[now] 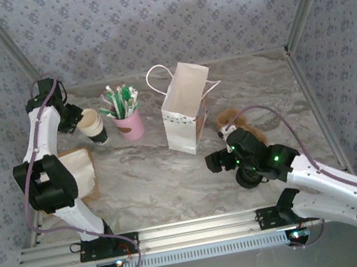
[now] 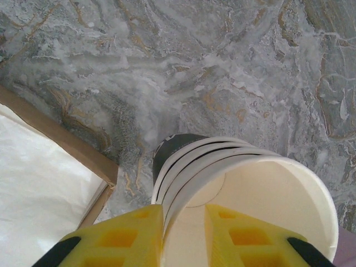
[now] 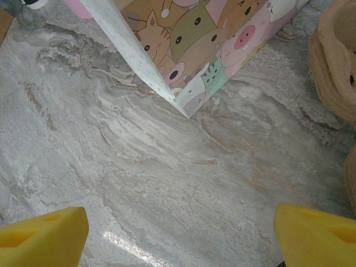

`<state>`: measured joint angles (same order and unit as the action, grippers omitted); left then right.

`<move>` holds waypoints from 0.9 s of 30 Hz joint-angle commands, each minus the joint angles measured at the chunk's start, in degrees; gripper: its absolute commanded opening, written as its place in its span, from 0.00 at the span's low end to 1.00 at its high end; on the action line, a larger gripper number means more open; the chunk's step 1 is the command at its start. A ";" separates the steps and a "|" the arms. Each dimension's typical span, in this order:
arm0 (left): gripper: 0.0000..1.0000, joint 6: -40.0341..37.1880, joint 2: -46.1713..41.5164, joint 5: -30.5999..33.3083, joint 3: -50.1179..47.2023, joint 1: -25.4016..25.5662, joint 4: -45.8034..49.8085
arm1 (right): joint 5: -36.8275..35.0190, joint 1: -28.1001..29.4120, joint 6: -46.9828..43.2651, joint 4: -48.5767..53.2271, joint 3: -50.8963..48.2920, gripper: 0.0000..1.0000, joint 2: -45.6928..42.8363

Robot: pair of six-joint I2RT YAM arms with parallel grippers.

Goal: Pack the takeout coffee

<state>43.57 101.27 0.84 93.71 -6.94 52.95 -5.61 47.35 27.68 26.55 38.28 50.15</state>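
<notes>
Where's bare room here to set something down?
Bare marble in front of the bag, between the box and the right gripper; also the far right corner. Crowded around the cups and straw pot.

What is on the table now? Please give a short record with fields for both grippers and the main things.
left gripper: closing on the wall of the top cup in the stack of paper cups
right gripper: open, empty, over the marble table
white paper bag: upright, mouth open
pink cup with straws: left of the bag
brown cardboard tray: beside the left arm
</notes>
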 commanded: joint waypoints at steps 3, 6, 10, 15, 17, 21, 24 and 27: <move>0.14 -0.75 0.42 -0.29 1.39 0.47 1.53 | -0.50 0.45 0.93 -0.59 -0.35 0.88 0.66; 0.09 -0.81 0.33 -0.31 1.56 0.56 1.70 | -0.39 0.45 0.85 -0.62 -0.35 0.88 0.98; 0.03 -1.06 0.33 -0.31 2.32 0.59 2.53 | -0.38 0.53 0.84 -0.88 -0.27 0.88 1.13; 0.00 -1.42 -0.59 0.27 3.32 0.66 3.34 | -0.27 0.60 0.88 -0.88 -0.18 0.88 1.44; 0.00 -1.44 -1.28 0.37 3.66 0.63 3.80 | -0.24 0.63 0.83 -0.96 -0.20 0.88 1.57; 0.00 -1.36 -2.65 1.32 3.41 0.62 3.48 | -0.18 0.72 0.92 -1.14 -0.14 0.88 1.84; 0.00 -1.46 -3.41 1.13 3.04 0.76 3.10 | -0.15 0.79 0.94 -1.20 -0.14 0.88 2.02; 0.00 -1.36 -4.64 0.45 2.24 0.70 2.28 | -0.15 0.94 1.06 -1.06 -0.08 0.88 2.02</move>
<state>42.70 100.57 1.28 95.18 -6.61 55.33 -5.58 47.79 27.68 25.85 38.28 51.94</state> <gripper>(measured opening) 0.042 0.877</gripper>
